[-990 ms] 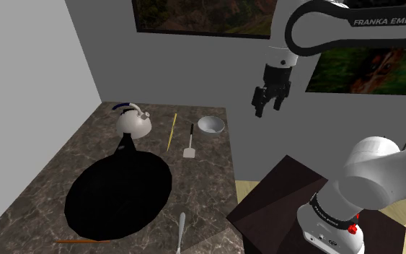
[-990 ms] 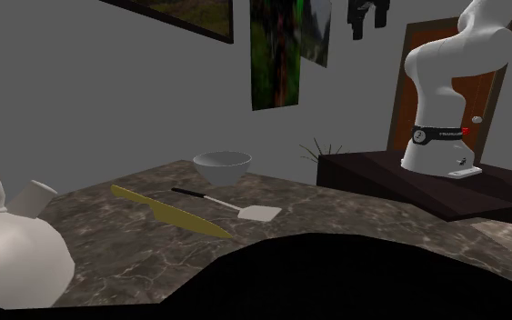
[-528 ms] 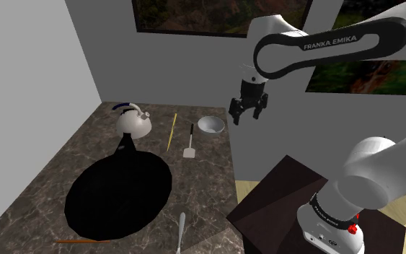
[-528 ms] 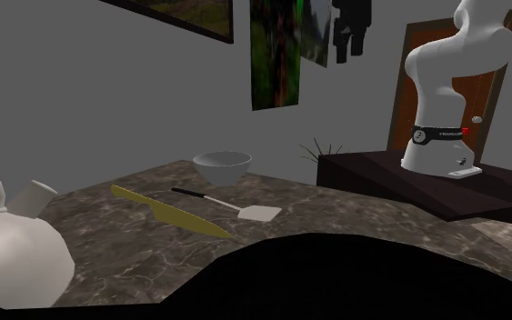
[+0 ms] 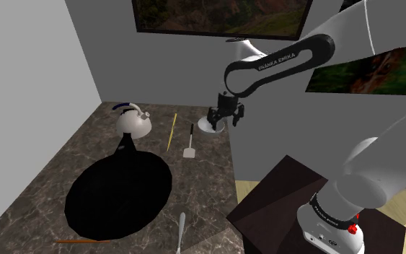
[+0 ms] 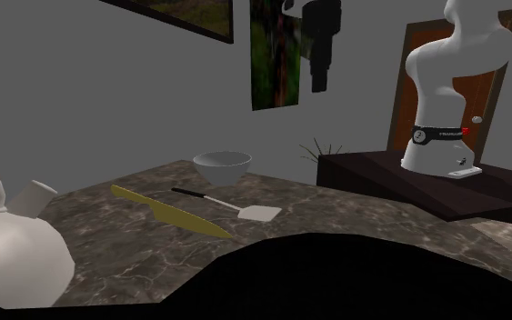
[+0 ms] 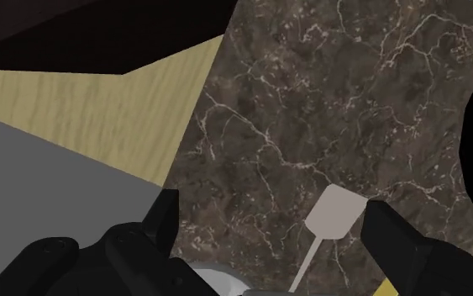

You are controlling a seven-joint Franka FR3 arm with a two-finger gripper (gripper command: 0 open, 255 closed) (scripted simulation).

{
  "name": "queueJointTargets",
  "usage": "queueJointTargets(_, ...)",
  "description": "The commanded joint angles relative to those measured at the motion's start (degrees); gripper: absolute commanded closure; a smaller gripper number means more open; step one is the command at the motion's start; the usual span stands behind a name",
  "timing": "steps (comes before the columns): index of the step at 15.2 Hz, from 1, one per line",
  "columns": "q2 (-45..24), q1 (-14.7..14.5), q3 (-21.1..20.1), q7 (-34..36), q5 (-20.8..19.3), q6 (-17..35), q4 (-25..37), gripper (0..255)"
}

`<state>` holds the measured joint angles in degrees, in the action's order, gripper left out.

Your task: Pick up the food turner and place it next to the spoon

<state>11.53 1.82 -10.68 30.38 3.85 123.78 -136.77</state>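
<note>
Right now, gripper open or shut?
Open: in the wrist view the gripper has its fingers apart, clasping nothing; the food turner lies on the countertop below.

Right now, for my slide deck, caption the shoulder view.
Open hand hovers above the bowl; food turner lies beside it on the marbled counter.

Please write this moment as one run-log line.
stage: pre-grasp | black tool: open, above dark marble table | white-bladed black-handled food turner: flat on table, untouched | grey spoon: apart, near table edge
</note>
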Motion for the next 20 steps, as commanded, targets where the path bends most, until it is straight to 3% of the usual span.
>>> queueJointTargets(1,-4.4,0.3,-0.8,3.1,-1.1,3.3,1.6,0)
queueJointTargets(10,-24.9,-0.1,-0.2,16.3,-8.6,12.2,14.4,0)
queueJointTargets(20,-46.8,-3.3,4.6,26.6,-13.2,14.4,35.5,0)
